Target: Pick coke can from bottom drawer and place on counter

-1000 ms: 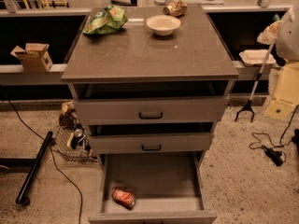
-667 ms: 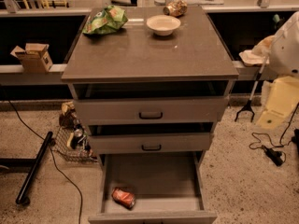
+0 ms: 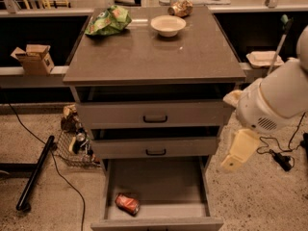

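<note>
The coke can (image 3: 127, 203) lies on its side at the front left of the open bottom drawer (image 3: 159, 184), red-orange on the grey floor. The counter (image 3: 154, 52) is the grey-brown slab on top of the cabinet. My gripper (image 3: 232, 162) hangs on the white arm at the right of the cabinet, level with the middle drawer front, above and to the right of the can and apart from it. It holds nothing that I can see.
On the counter are a green snack bag (image 3: 108, 20), a pale bowl (image 3: 168, 25) and a brownish-gold can (image 3: 180, 7). Two shut drawer fronts (image 3: 155, 114) sit above the open drawer. A wire basket (image 3: 74, 146), a black pole (image 3: 34, 172) and cables lie on the floor.
The arm has swung in from the right edge toward the cabinet's right side and come lower. The can and drawer have not moved.
</note>
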You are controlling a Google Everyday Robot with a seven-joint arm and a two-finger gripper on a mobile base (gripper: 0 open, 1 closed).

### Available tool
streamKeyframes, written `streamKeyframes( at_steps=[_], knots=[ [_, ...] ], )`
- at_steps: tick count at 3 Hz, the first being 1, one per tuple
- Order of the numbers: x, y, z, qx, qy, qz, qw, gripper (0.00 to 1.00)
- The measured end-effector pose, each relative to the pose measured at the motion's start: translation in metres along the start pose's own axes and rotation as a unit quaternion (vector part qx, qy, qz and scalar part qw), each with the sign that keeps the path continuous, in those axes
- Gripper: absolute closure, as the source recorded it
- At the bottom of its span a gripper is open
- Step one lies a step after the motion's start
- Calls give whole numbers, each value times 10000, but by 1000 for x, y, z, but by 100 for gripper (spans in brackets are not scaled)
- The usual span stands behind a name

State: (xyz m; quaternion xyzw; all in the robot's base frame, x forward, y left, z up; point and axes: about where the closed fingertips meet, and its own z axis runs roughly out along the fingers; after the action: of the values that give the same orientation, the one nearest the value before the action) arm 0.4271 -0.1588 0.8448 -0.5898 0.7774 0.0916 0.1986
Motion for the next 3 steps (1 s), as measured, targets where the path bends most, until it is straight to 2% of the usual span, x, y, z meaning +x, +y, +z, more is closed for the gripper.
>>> streamKeyframes(
  at_steps=[1,2,3],
  knots=[
    [-7,14,57,-347,-726,456,9957,0],
    [-7,14,56,-343,-707,441,9959,0],
    [-3,12,85,-269,-728,444,9960,0]
  ],
)
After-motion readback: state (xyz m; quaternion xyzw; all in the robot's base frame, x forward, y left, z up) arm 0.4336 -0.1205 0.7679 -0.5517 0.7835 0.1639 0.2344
